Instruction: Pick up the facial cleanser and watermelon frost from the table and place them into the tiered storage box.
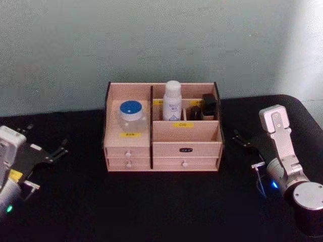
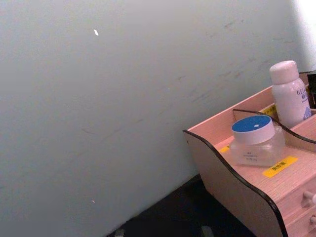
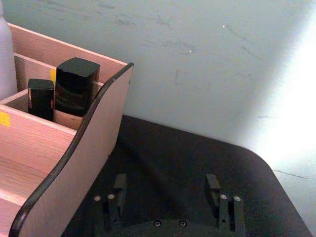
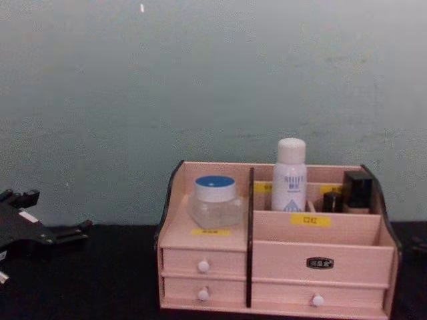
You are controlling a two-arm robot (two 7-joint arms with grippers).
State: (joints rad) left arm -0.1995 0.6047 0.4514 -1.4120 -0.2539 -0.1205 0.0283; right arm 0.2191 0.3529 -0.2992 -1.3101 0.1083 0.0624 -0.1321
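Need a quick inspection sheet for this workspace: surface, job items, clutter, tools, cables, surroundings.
Surface: black table, bare in front of the box.
Job's things: tiered storage box at table's rear centre; blue-lidded clear jar on its left top shelf; white bottle upright in a rear compartment.
Clutter: two dark rectangular containers in the box's right rear compartment.
Grippers: left tool low at the table's left, open, empty; right tool right of the box, open, empty.
Cables: thin wire at the right arm.
Surroundings: plain grey-green wall.
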